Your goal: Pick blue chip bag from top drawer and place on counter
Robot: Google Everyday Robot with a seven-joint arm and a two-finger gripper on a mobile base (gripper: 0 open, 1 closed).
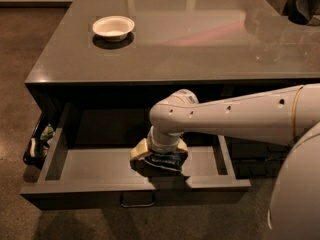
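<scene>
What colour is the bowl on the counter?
White bowl, camera view; the gripper is down in the drawer.

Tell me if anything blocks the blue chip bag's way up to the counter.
Nothing visible does. The gripper is at the blue chip bag in the open top drawer; the white bowl on the counter sits well aside.

hand (160, 156) in top drawer (95, 167), bag (168, 161) half-hidden

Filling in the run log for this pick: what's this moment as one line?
phase: pick | gripper: inside top drawer, at blue chip bag | counter: bag not yet placed
</scene>
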